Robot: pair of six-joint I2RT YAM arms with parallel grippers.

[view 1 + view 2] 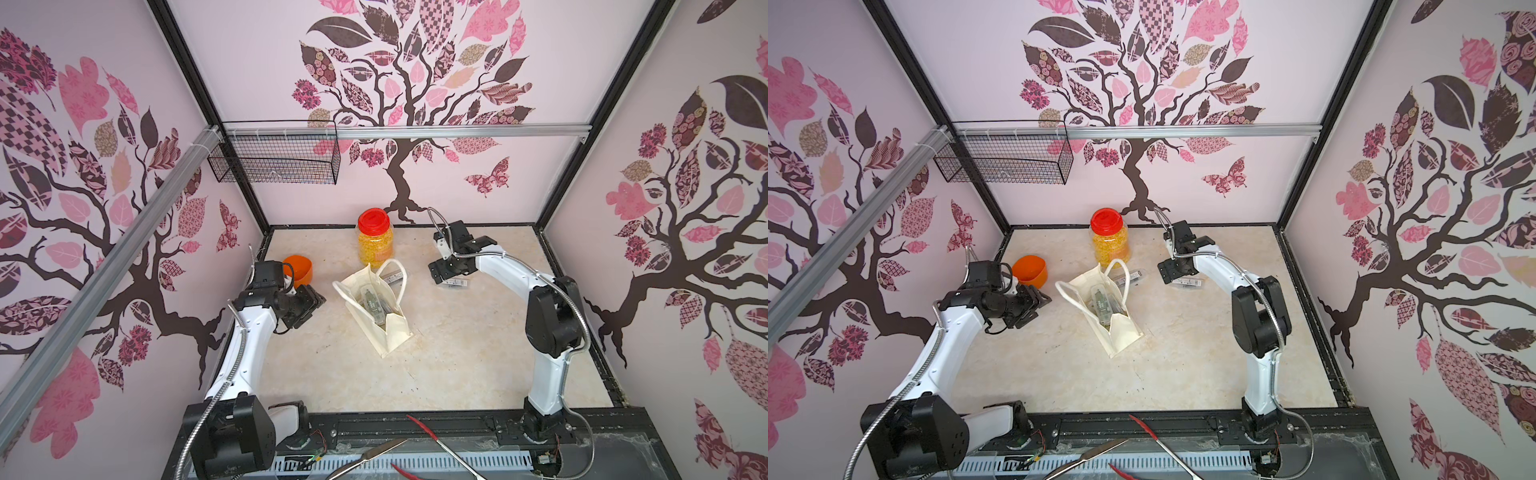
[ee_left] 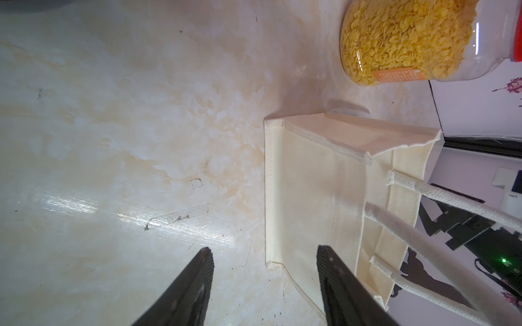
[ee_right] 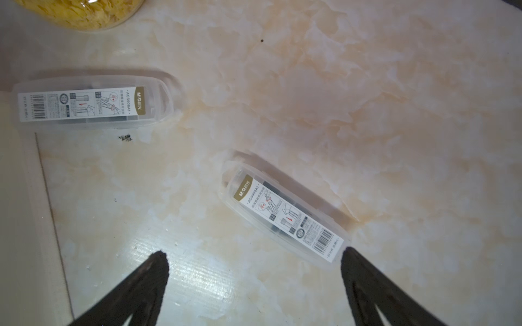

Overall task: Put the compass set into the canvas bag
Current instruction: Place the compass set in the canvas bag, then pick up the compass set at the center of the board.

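Top views, both alike, suggest the step in hand is picking up the compass set (image 1: pixel 455 283) that lies flat on the surface (image 1: pixel 478 365) under my right claw (image 1: pixel 446 272). I judge a straight descent best, then a carry across to the canvas bag (image 1: pixel 395 338), which stands open-mouthed well off to that claw's side. The right claw is spread wide and grips nothing. A packed compass set (image 1: pixel 376 305) is already in the bag, and a second compass set (image 1: pixel 392 276) lies just behind the bag. My left claw (image 1: pixel 311 305) waits beside the bag, apart from it.

Left wrist view: steadying the bag's rim would help the drop, I think. My left claw (image 2: pixel 265 249) is partly spread and empty. One finger (image 2: pixel 333 271) overlaps the bag's (image 2: pixel 310 197) wall in the picture, though I judge it short of the cloth.

Right wrist view: the compass set (image 3: pixel 285 214) lies slantwise ahead of my right claw (image 3: pixel 254 252), off toward one side. I should shift until its middle sits between the jaws, then turn the wrist so they straddle the narrow width and close on the long edges. Smooth clear plastic may slip from a skewed grip. The claw is at full spread. The case's barcode end sits right at one fingertip (image 3: pixel 353 262), and I cannot tell whether they touch. The second compass set (image 3: pixel 90 103) lies farther ahead, on the other side.
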